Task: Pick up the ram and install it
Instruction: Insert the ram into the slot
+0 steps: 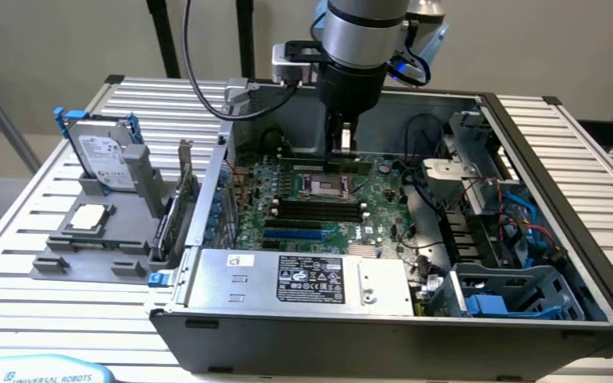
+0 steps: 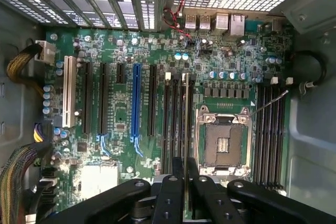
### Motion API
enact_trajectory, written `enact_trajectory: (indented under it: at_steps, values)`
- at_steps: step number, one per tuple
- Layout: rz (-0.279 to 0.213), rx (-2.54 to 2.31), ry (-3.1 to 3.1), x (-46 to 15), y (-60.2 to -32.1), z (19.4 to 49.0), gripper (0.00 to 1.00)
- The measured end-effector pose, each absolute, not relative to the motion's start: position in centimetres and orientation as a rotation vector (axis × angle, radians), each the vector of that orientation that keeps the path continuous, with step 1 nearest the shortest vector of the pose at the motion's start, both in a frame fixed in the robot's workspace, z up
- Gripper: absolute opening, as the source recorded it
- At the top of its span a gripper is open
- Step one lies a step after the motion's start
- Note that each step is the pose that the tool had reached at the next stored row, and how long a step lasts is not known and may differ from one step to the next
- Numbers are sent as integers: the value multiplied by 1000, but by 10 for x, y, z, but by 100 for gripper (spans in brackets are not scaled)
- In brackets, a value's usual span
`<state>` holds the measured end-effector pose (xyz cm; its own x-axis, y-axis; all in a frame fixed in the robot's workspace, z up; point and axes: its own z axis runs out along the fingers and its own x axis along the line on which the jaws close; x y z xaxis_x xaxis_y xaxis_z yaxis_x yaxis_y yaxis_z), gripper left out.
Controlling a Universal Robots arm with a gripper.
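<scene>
The ram (image 1: pixel 318 165) is a thin green stick held level over the motherboard (image 1: pixel 376 203) inside the open computer case. My gripper (image 1: pixel 344 152) reaches down from above and is shut on it near its middle. In the wrist view the ram (image 2: pixel 185 114) shows edge-on as a thin line running out from between the black fingers (image 2: pixel 170 192) of the gripper (image 2: pixel 185 174). It lies along the bank of black memory slots (image 2: pixel 176 124) beside the CPU socket (image 2: pixel 223 142). The ram still looks raised above the slots (image 1: pixel 318 209).
A second bank of memory slots (image 2: pixel 268 135) lies on the socket's other side. The power supply (image 1: pixel 306 279) closes the case's near end, with a blue drive cage (image 1: pixel 509 295) and cables (image 1: pixel 434 171) at the exterior view's right. Outside stand a hard drive (image 1: pixel 109 155) and an upright expansion card (image 1: pixel 184 191).
</scene>
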<state>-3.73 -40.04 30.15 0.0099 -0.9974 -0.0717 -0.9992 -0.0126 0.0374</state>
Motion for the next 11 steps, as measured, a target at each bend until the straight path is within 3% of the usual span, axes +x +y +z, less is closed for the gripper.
enact_trajectory:
  at_steps: [11]
  values:
    - [121,-2215,2191,-37,-400,282,13]
